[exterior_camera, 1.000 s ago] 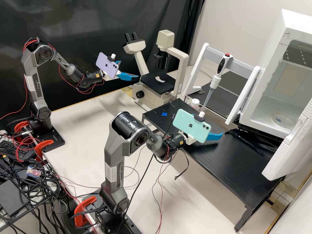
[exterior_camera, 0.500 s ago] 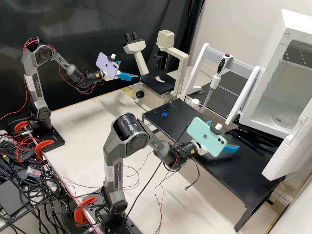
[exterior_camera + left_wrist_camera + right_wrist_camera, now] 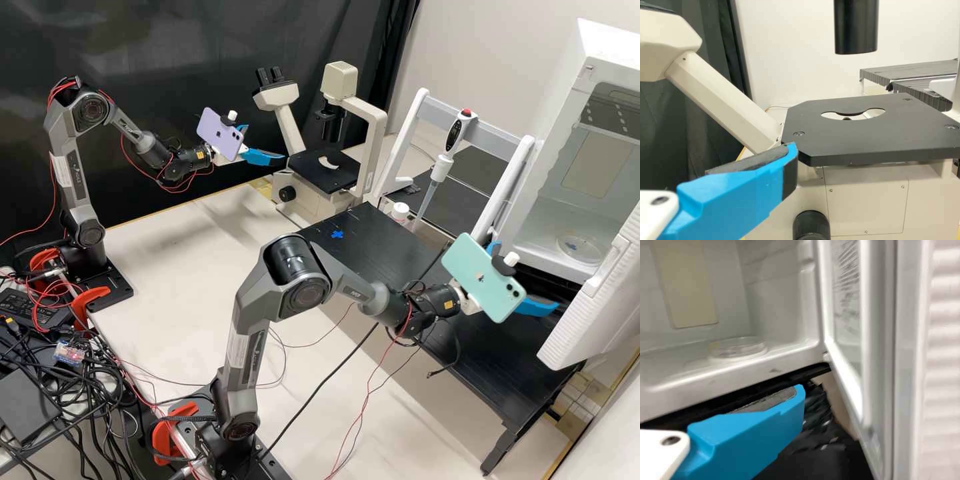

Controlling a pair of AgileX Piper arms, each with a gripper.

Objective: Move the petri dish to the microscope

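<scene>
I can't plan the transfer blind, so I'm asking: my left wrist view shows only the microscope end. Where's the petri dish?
Observer: The petri dish lies on the floor inside the white chamber.
Operator: Is the chamber shut?
Observer: No, its ribbed door stands open.
Operator: And where's the right gripper?
Observer: The right gripper is just in front of the chamber's opening, lower than the dish.

Pipette (image 3: 456, 133) on my high feed
I see it tilted on a white stand (image 3: 495, 137), a white-capped bottle (image 3: 400, 211) near its tip.
</scene>
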